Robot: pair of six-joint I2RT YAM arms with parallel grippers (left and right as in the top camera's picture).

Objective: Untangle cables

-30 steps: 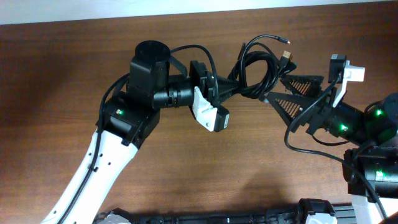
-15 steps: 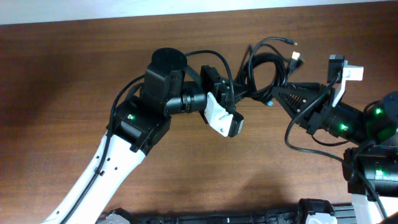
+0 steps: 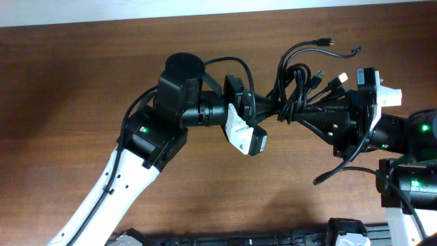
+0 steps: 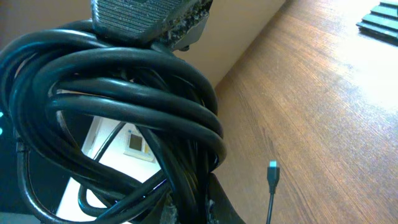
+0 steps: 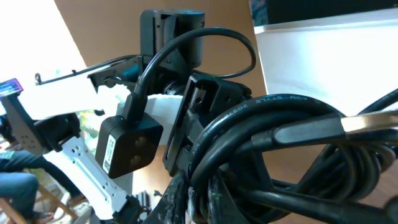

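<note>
The cables [image 3: 298, 83] are a knotted bundle of thin black loops held above the table between both arms. Several plug ends [image 3: 328, 42] fan out up and to the right, one of them light-tipped [image 3: 343, 77]. My left gripper [image 3: 268, 108] is shut on the bundle's left side. My right gripper [image 3: 295, 115] is shut on its right side, a short way from the left one. In the left wrist view the cables [image 4: 124, 118] fill the frame above the left gripper [image 4: 198, 190], and one plug [image 4: 272, 172] dangles. In the right wrist view the cables [image 5: 280, 130] pass through the right gripper [image 5: 202, 183].
The brown wooden table [image 3: 68, 82] ends at a white strip along the far edge [image 3: 136, 12]. The left arm [image 3: 143, 137] reaches in from the bottom left. The right arm [image 3: 403, 137] and its own thicker wire [image 3: 341, 171] are at the right edge.
My right gripper has gone from wide open to shut on the bundle. The left arm carried the bundle to the right, and the plug ends now fan out further right.
</note>
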